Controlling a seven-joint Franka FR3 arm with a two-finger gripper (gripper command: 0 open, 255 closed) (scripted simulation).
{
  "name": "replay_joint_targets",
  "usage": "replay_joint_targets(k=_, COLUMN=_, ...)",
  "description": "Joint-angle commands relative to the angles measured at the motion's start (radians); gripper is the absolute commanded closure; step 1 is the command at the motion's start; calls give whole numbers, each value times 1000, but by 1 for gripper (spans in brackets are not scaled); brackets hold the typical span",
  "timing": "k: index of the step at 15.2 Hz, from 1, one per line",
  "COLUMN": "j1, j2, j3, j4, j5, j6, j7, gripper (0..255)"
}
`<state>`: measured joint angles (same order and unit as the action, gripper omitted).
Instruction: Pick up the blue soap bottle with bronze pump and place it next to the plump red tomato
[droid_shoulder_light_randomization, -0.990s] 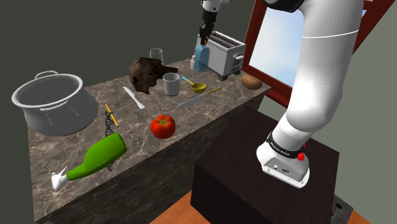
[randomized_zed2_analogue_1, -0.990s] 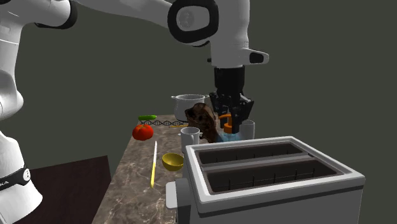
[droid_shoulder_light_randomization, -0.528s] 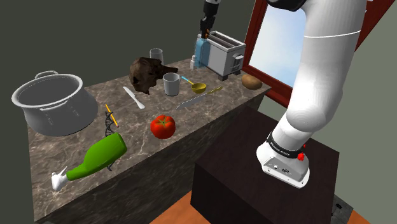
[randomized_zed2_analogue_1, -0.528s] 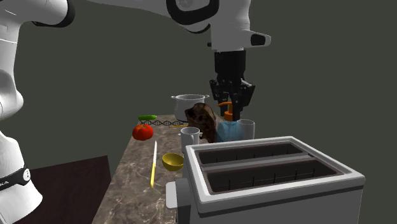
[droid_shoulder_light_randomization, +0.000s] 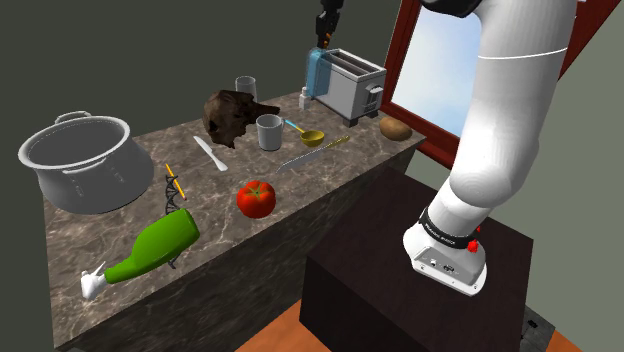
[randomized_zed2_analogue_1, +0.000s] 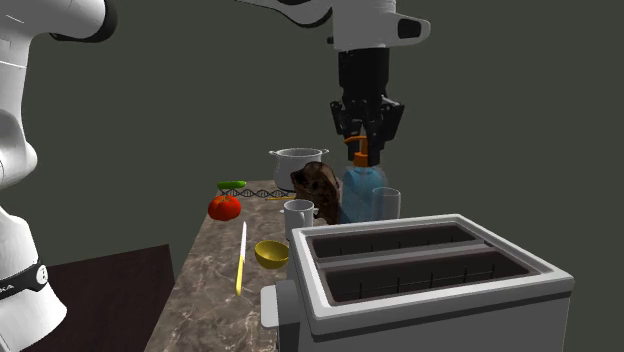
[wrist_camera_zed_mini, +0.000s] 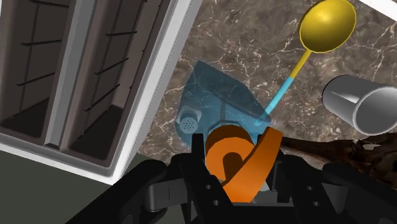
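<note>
one soap bottle (randomized_zed2_analogue_1: 358, 191) in hand (randomized_zed2_analogue_1: 365, 143), one tomato (droid_shoulder_light_randomization: 256, 198)

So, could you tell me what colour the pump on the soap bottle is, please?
The pump is orange, clearest in the wrist view.

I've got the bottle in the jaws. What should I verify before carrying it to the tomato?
1. Jaws of the black gripper shut on the orange pump: ok.
2. Translucent blue soap bottle hanging upright: ok.
3. Bottle base off the marbled counter: cannot tell; the silver toaster hides it in the second exterior view.
4. Bare counter beside the red tomato: ok.
5. Height to pass over the grey cup and yellow spoon: cannot tell.
</note>
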<state>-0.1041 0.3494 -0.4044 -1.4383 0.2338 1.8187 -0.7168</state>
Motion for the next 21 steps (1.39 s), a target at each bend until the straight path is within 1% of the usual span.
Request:
replay_joint_targets(k=1, j1=-2, j2=1, j3=-1, j4=31, j5=-1, j6=-30, j7=4, gripper=255)
replay_joint_targets(k=8, j1=-14, j2=13, j3=-2, j4=133, j5=1, j6=-120, j7=13, gripper=255)
replay_joint_targets(k=14, j1=104, j2=-140, j3=25, j4=-22, j5=-71, j6=-93, j7=144, gripper=255)
replay_joint_targets(k=21, j1=211, j2=-269, j3=86, j4=-124, j5=-136, j6=-96, j7=313, gripper=255)
